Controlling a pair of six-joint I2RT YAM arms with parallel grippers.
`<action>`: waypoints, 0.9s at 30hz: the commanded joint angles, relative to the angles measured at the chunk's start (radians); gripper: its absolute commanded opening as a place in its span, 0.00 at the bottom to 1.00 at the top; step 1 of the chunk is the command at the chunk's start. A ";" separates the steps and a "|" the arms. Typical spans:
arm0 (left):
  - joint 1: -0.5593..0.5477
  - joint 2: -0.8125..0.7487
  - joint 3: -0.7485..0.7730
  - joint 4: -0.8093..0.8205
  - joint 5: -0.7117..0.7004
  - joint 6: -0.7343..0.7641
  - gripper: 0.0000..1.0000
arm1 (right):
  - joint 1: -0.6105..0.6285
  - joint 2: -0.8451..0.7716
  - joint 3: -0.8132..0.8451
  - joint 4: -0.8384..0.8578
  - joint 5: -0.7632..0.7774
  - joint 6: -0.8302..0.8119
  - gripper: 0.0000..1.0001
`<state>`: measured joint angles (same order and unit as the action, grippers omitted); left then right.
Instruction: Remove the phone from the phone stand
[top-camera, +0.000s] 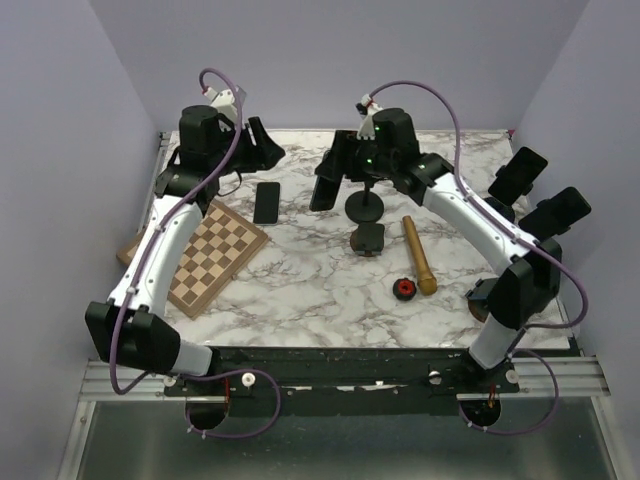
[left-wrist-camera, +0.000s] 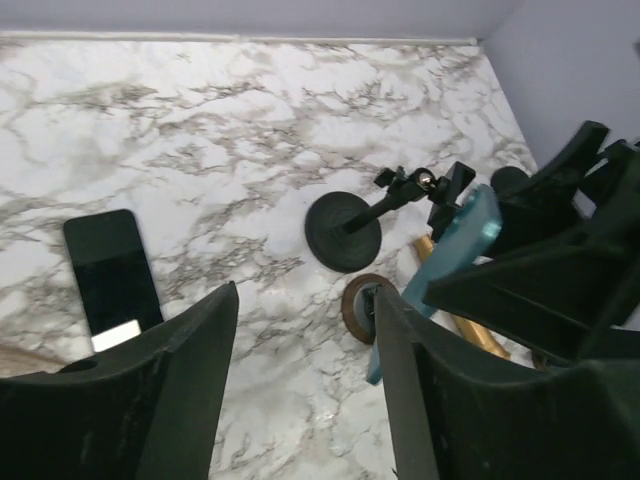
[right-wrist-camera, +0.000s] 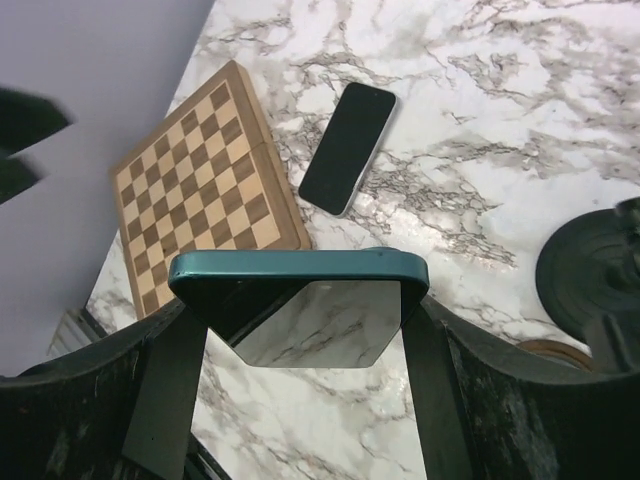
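Far back in the middle of the surface (top-camera: 300, 290), the right fingers (right-wrist-camera: 435, 390) pinch the thin teal phone (right-wrist-camera: 300, 270) by its two side edges, just beside the black phone stand (left-wrist-camera: 343, 232), and it looks light, stiff and slippery with glass that could crack, while the left fingers (left-wrist-camera: 190, 380) hang spread and empty.

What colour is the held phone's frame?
Teal; the held phone shows best in the right wrist view.
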<state>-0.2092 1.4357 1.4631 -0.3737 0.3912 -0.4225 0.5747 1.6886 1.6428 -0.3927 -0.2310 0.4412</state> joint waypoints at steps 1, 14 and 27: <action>0.004 -0.140 -0.038 -0.112 -0.176 0.111 0.68 | 0.075 0.133 0.128 0.005 0.141 0.098 0.01; 0.005 -0.393 -0.222 0.000 -0.309 0.153 0.77 | 0.159 0.592 0.561 -0.276 0.468 0.212 0.01; 0.019 -0.359 -0.216 -0.006 -0.289 0.150 0.76 | 0.159 0.802 0.716 -0.295 0.526 0.228 0.01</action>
<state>-0.2039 1.0645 1.2469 -0.3977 0.0837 -0.2695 0.7315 2.4599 2.3085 -0.6800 0.2359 0.6479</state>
